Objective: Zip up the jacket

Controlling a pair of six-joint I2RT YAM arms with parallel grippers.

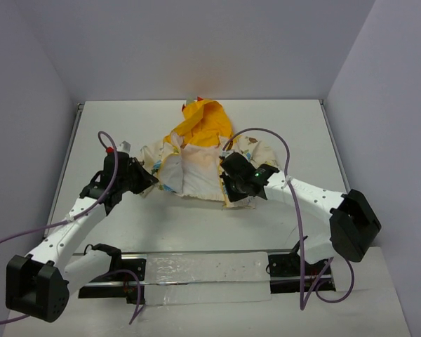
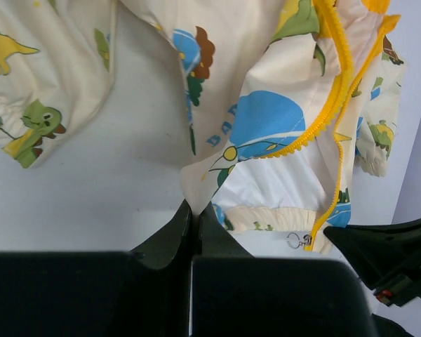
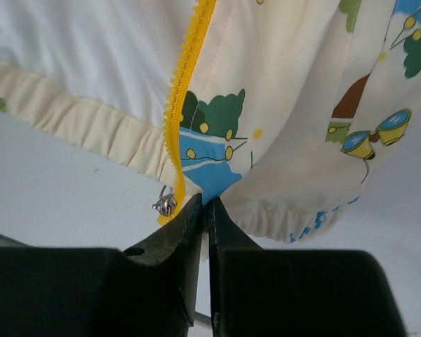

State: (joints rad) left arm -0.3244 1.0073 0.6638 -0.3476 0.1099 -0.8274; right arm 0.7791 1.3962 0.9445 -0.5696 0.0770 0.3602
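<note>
Here's the jacket lying open in the middle of the bench, yellow hood at the far side, pale inside showing, and both arms in at the bottom hem. The left hand is closed, its tips pinched on the corner of the hem at the jacket's left edge. The right hand is closed too, nipping the hem right beside the zip slider — the wrist view has that little metal pull sitting at the very foot of the yellow zip teeth. So the slider is down at the start and the zip reads as undone. Whether the other half's pin is seated in the slider, I can't tell from here. To my eye the step in hand is anchoring and lining up. Doing it well means holding the hem taut and flat, with the two front edges laid side by side so the teeth run straight. One hand should pin the fabric just below the slider while the other takes the pull itself, not the cloth. Then draw toward the hood along the line of the teeth — a sideways tug would likely bunch this soft fabric and jam the slider.
</note>
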